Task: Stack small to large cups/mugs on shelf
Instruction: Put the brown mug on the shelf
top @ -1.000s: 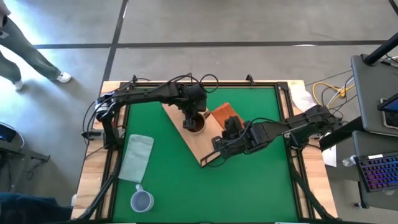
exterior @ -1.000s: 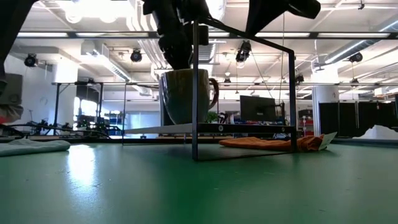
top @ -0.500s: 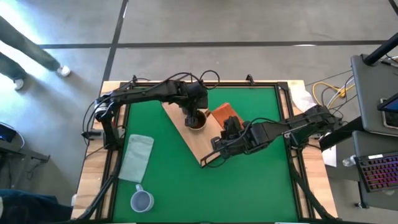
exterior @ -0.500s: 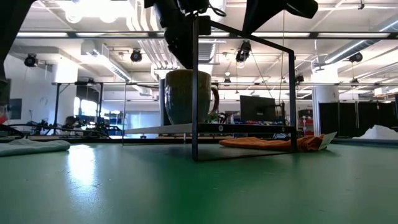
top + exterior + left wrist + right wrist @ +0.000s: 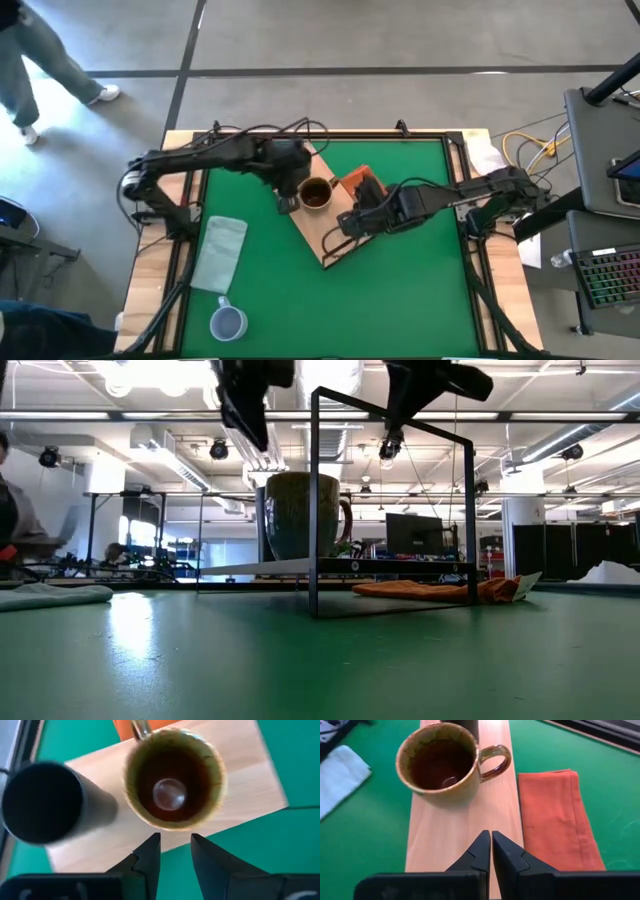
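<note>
- Brown mug (image 5: 316,194) stands upright on the shelf (image 5: 330,250) at frame centre, black cup (image 5: 42,802) just beside it.
- Left gripper (image 5: 287,199), fingers slightly apart and empty, hangs just left of the mug.
- Right gripper (image 5: 491,850), fingers pressed together, hovers over the board's lower end.
- Blue cup (image 5: 229,322), lower left, looks next: approach from above, grip its rim squarely.

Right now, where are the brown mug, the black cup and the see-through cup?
brown mug (image 5: 441,762): right wrist view, on its inside wall.
black cup (image 5: 42,802): left wrist view, on its dark open top.
see-through cup (image 5: 229,323): high view, in the middle of its opening.
</note>
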`<state>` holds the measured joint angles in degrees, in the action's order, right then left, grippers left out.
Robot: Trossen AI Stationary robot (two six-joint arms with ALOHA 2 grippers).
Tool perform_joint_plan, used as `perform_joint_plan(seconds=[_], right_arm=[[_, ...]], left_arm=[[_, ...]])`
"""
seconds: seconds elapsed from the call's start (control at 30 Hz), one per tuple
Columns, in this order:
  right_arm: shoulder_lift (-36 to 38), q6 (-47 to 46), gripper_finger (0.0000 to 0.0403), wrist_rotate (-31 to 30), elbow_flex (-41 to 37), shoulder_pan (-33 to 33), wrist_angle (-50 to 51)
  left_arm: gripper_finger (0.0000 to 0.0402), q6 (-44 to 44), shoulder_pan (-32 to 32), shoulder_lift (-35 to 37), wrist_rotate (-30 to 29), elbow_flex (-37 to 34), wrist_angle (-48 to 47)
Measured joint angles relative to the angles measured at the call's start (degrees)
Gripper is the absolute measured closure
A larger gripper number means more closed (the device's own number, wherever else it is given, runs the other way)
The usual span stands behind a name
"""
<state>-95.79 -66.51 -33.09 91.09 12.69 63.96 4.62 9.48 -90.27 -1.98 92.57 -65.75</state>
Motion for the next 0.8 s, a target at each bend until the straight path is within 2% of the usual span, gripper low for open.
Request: perform_joint_plan(seconds=[0.2,0.37,0.5,0.8], right_arm=[[0.0,5.68,0.0394,4.08,0.0,-4.61,-1.95],[0.01,10.65,0.0394,8.0,0.0,-8.57,-5.25],[0.02,12.96,0.0394,9.63,0.0,-11.08,-5.53],[0.04,13.81,0.0394,10.69,0.0,-12.07,-5.51]], left_arm=[[0.0309,12.17,-2.43,9.3,0.15,-14.94,13.07],[0.0309,16.82,-2.37,12.07,-0.04,-24.25,20.72],[0.0309,17.51,-2.35,12.01,-1.67,-27.44,23.3],[0.0309,15.41,-1.3,9.19,-2.67,-28.57,30.38]])
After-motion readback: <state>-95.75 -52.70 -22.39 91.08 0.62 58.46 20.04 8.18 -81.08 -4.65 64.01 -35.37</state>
